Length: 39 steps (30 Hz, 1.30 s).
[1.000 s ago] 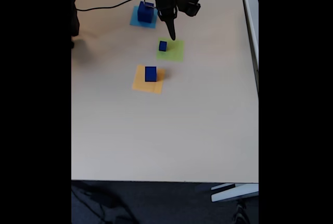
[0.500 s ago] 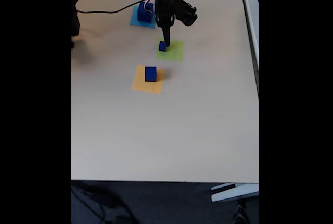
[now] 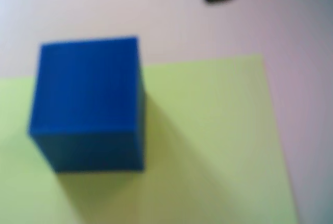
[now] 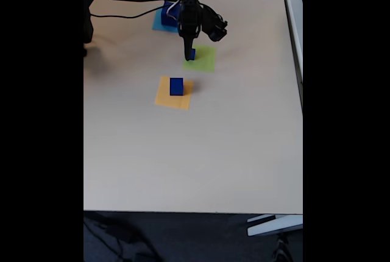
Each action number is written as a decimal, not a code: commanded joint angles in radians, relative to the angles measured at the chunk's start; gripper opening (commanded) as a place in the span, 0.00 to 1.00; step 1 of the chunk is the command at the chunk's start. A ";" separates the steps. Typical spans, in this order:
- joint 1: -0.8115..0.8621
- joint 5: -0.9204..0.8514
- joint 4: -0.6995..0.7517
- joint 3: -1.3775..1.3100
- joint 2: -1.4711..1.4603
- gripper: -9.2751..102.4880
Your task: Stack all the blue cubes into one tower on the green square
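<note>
Sitting on green square (image 3: 208,146), small dark-blue cube (image 3: 88,101)

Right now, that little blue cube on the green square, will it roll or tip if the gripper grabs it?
The small blue cube looks rigid with flat faces, so rolling seems unlikely. Being small, it is probably light and might slide on the smooth green square if nudged off-centre.

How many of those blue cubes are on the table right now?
3. One sits on the orange-yellow square at, a small one on the green square at beside the fingers, and one on the light-blue square, partly hidden behind the arm.
</note>
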 commanded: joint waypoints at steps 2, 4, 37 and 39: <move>0.000 0.032 0.018 -0.061 0.020 0.43; -0.003 0.035 0.014 -0.080 0.014 0.43; -0.020 -0.098 -0.009 -0.166 -0.161 0.38; -0.015 -0.104 -0.009 -0.172 -0.172 0.38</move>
